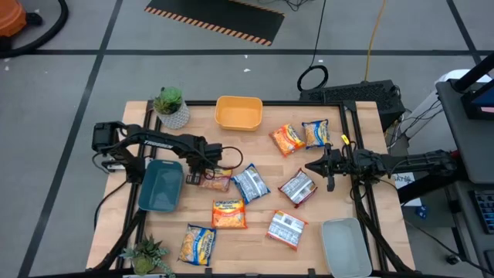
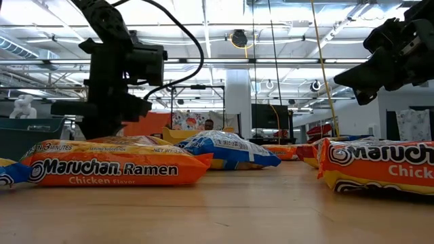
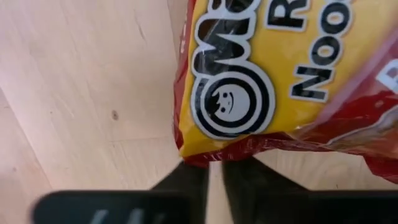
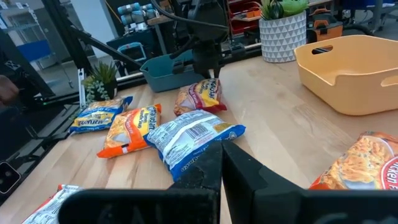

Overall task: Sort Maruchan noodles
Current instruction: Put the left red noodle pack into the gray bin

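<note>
Several Maruchan noodle packets lie flat on the wooden table (image 1: pixel 262 247). A red and yellow packet (image 1: pixel 218 180) lies beside the blue bin (image 1: pixel 160 185). My left gripper (image 1: pixel 202 176) stands over the end of it nearest that bin and is shut on that end. An orange packet (image 1: pixel 229 214), a blue and white packet (image 1: pixel 250 184) and a red and white one (image 1: pixel 298 188) lie close by. My right gripper (image 1: pixel 311 166) hangs shut above the table's right half, level, touching nothing. My left gripper pinches the red crimped edge (image 3: pixel 214 157) at the end of the red and yellow packet (image 4: pixel 199 96) between its two fingers. The fingers come from above, pointing down. The packet still lies on the table, its far part flat.
A yellow bin (image 1: pixel 238 113) stands at the far edge and a clear bin (image 1: pixel 345 243) at the near right. Potted plants (image 1: pixel 170 106) (image 1: pixel 147 259) stand at the far-left and near-left corners. More packets lie at the far right (image 1: pixel 286 139) (image 1: pixel 316 133) and near the front (image 1: pixel 197 243) (image 1: pixel 287 228).
</note>
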`<state>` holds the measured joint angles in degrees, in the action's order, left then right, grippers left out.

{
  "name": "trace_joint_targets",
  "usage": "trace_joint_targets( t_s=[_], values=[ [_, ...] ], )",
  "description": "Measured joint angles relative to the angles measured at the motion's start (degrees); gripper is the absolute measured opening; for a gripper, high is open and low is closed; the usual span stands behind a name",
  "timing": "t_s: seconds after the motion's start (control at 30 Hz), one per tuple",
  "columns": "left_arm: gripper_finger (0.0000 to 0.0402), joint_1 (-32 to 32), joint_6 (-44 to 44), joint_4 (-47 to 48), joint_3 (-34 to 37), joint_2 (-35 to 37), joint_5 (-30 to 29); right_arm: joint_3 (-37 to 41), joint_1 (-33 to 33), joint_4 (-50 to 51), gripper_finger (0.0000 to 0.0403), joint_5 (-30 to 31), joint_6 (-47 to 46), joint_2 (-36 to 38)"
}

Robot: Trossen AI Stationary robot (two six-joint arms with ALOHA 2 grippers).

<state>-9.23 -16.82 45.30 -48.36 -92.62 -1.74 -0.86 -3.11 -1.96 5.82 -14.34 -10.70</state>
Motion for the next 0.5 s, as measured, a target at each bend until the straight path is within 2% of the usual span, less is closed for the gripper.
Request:
trace_joint_targets(
  t_s=[0.13,0.3,0.5],
  values=[
    [0.0005,0.2,0.9,0.1,0.0,0.1,-1.9,0.0,0.0,-0.1,0.0004,1.2,-2.1,0.0],
    [0.0003,1.7,1.9,-0.1,-0.1,2.5,-7.9,0.0,0.0,-0.4,0.0004,3.5,-5.7,0.0],
    [0.0002,3.5,3.4,-1.2,-0.2,7.5,-9.1,0.0,0.0,-1.8,0.0004,5.0,-7.2,0.0]
  ],
)
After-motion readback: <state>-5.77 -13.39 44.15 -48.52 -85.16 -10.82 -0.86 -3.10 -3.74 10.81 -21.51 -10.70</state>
